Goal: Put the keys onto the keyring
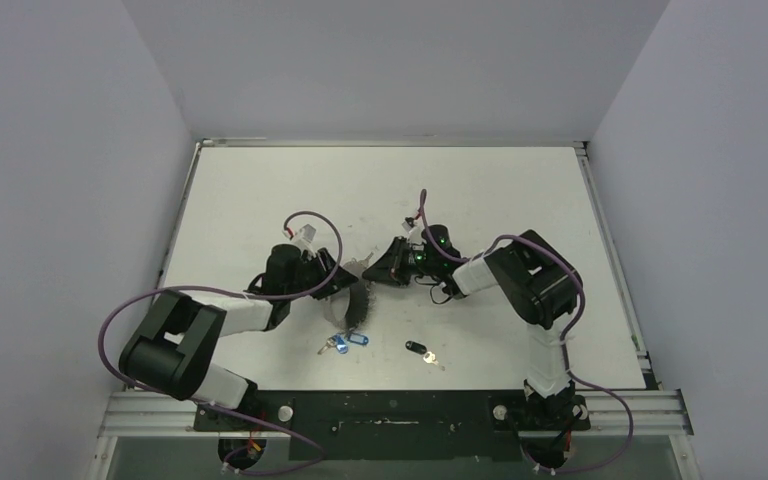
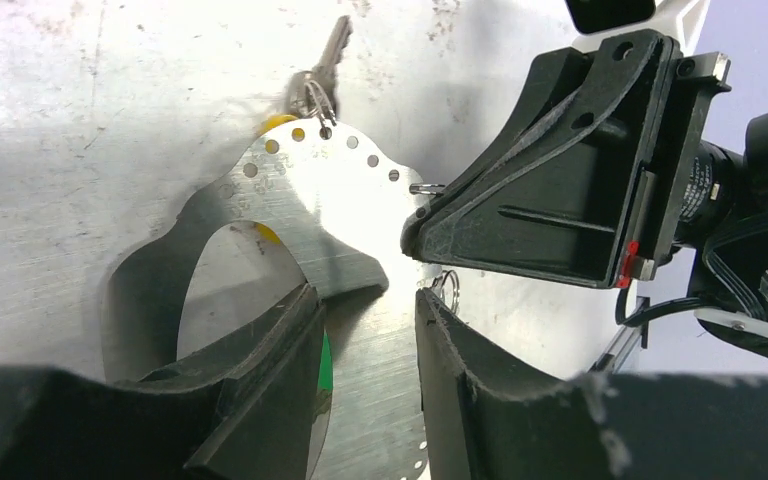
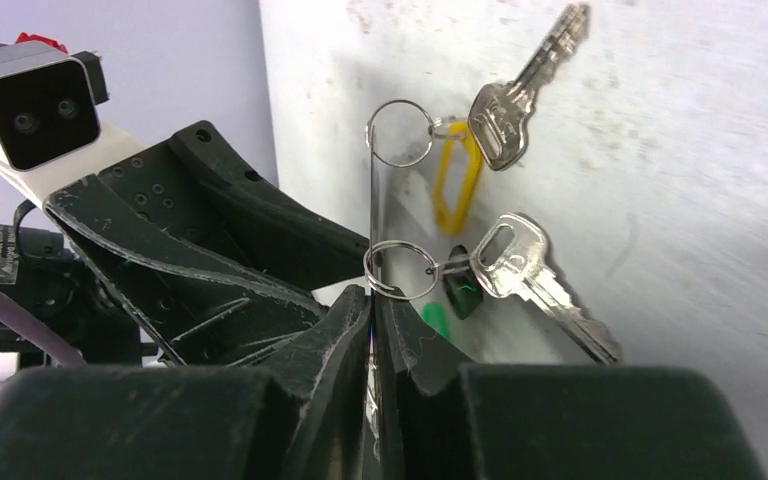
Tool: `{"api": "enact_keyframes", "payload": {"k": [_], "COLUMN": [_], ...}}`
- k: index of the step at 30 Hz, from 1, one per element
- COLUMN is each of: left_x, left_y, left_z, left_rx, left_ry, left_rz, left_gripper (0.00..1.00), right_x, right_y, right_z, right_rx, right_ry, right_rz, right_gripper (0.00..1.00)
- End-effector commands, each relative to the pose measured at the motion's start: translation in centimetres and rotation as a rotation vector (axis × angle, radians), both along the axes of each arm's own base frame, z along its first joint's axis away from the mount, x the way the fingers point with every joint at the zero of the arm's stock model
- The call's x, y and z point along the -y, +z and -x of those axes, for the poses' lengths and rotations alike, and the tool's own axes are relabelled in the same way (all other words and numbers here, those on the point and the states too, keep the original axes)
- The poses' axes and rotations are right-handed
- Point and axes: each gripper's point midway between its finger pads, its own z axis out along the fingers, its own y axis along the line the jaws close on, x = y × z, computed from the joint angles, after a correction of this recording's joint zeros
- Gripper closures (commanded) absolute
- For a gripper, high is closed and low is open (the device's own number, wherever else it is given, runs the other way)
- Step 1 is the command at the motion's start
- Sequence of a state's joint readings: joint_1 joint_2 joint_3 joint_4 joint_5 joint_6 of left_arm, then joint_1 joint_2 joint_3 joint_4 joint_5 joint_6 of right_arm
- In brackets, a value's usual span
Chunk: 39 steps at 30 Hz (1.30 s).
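At mid-table in the top view, between the two arms: one keyring (image 2: 330, 195), shown here as a flat silvery band with a row of punched holes, curved into a loop and held clear of the table (image 1: 260, 190). Left gripper (image 2: 370, 300), lower centre of its own view: fingers set either side of the band and, by appearance, clamped on it. Right gripper (image 3: 372, 300), lower centre of its view: fingers pressed together on the band, which showed edge-on there as a thin upright line. In the left wrist view its tip met the band's edge just beside the holes. Items on the band, right wrist view: a yellow-tagged key (image 3: 515, 95) at upper right and a black-tagged key (image 3: 525, 265) just below it, each hanging by a small split ring (image 3: 400, 164) threaded on the metal. Item not yet mounted, top view: a black-headed key (image 1: 420, 349), lying apart on the table below the grippers, toward the arm bases. Judged step: steadying and presenting the band so that a further ring could be fed on. Handling note: one gripper should hold firm while the other lets go to fetch, since a thin band would probably spring or swing. The free end wants to stay raised so the hung keys cannot slide off. The next key is probably best gripped by its tag, leaving its ring open to the band's end.
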<state>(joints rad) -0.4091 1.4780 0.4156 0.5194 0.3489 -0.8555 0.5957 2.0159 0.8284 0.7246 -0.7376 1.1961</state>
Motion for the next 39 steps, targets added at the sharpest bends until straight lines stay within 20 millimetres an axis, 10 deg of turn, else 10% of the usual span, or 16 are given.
{"api": "enact_keyframes", "payload": {"k": [1,8,21,31,39], "left_x": [2.1,1.9,0.3,3.1,1.1], "left_y": [5.5,7.4,10.0,10.6,9.2], "left_z": [-0.4,-0.6,-0.4,0.3,0.2], "left_rx": [0.145,0.194,0.329,0.425,0.358], "left_ry": [-0.077,-0.078,-0.066,-0.137,0.013], "left_rz": [0.129,0.121,-0.083,-0.211,-0.195], "left_gripper": [0.64,0.64,0.52,0.46,0.46], "right_x": [-2.6,-1.8,6.8,8.5,6.8], "right_y": [6.6,8.0,10.7,11.0,9.3], "right_z": [0.2,-0.4,-0.8,-0.8,0.2], "right_rx": [0.139,0.204,0.443,0.544,0.634], "right_ry": [0.074,0.089,0.195,0.199,0.256], "right_rz": [-0.132,0.013,0.779,1.174,1.336], "right_gripper": [0.92,1.0,1.0,1.0,0.97]}}
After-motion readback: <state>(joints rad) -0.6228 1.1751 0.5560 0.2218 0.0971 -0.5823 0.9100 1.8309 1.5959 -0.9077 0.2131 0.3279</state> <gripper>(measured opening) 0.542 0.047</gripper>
